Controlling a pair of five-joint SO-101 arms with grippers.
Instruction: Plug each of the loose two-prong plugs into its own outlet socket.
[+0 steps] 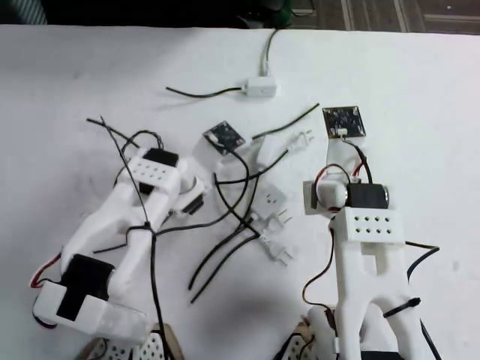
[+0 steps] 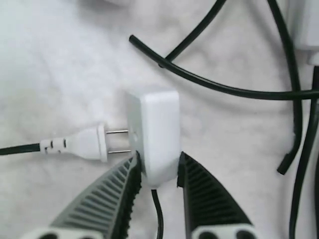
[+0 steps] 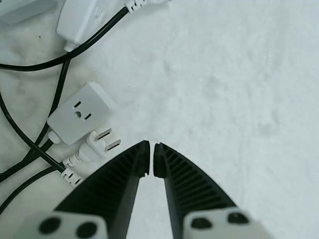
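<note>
the left end effector (image 2: 158, 164) is clamped on one end of a white socket (image 2: 157, 134), one finger against each side. a white plug (image 2: 84, 143) lies on the tabletop (image 2: 50, 64) with its two prongs reaching the socket's face. bare metal shows between the plug's body and the socket, so it is not fully seated. the plug's black cord runs straight away from the socket. more black cords (image 2: 224, 87) cross the tabletop on the socket's far side.

the right end effector (image 3: 152, 149) is together with nothing in it, tips almost touching, over bare tabletop. near it lies a second socket (image 3: 82, 112), slots facing up. a second plug (image 3: 94, 144) lies right against that socket's edge, its flat prongs free and pointing toward the end effector.

from above, the left arm (image 1: 112, 225) angles in toward the middle and the right arm (image 1: 367, 247) points straight away from the near edge. loose plugs and cords are tangled between them. far back, well apart from both arms, a third socket (image 1: 259, 88) sits with a cord at each end.
</note>
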